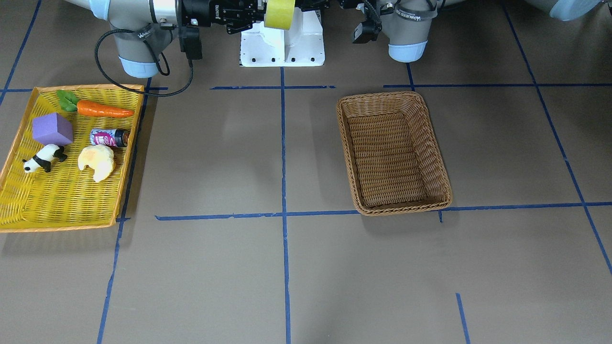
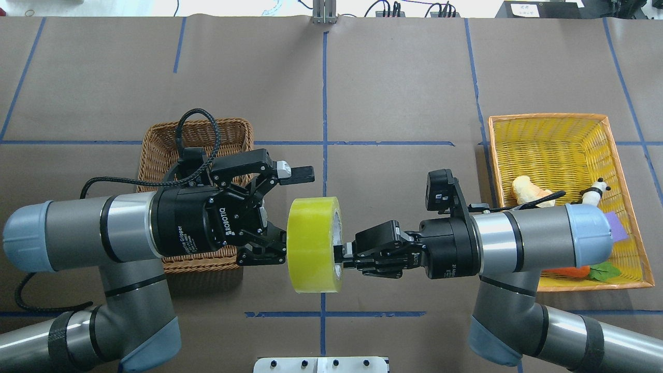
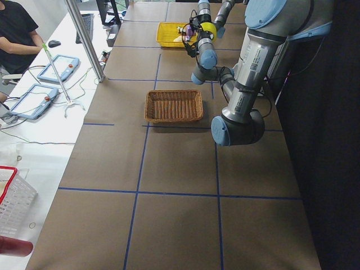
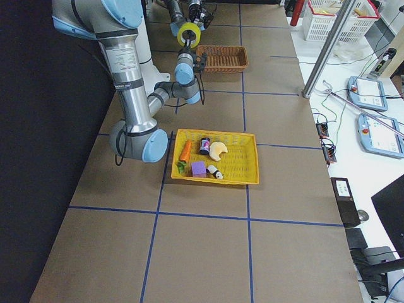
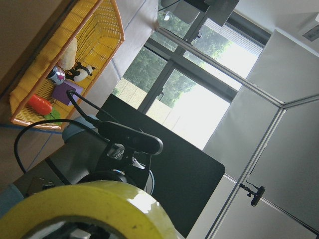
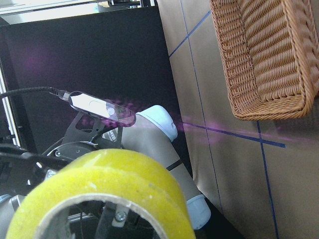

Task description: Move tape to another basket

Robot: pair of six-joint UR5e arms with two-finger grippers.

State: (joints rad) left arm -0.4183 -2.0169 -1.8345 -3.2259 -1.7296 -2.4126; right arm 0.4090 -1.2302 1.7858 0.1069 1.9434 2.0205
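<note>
The yellow-green tape (image 2: 311, 243) hangs in the air over the table's middle, near the robot's base; it also shows in the front view (image 1: 279, 13). My right gripper (image 2: 342, 255) is shut on the roll's wall, reaching in from the right. My left gripper (image 2: 294, 213) is open, its fingers spread wide, right up against the roll's other side. Whether it touches the roll I cannot tell. The roll fills the bottom of the left wrist view (image 5: 94, 209) and of the right wrist view (image 6: 104, 189). The brown wicker basket (image 2: 155, 150) stands empty behind the left arm; it also shows in the front view (image 1: 377, 98).
A yellow tray (image 1: 86, 87) on the robot's right holds a carrot (image 1: 103, 110), a purple block (image 1: 52, 129), a small bottle (image 1: 109, 137), a panda (image 1: 45, 157) and a bread piece (image 1: 98, 161). The white robot base (image 1: 282, 48) stands under the grippers.
</note>
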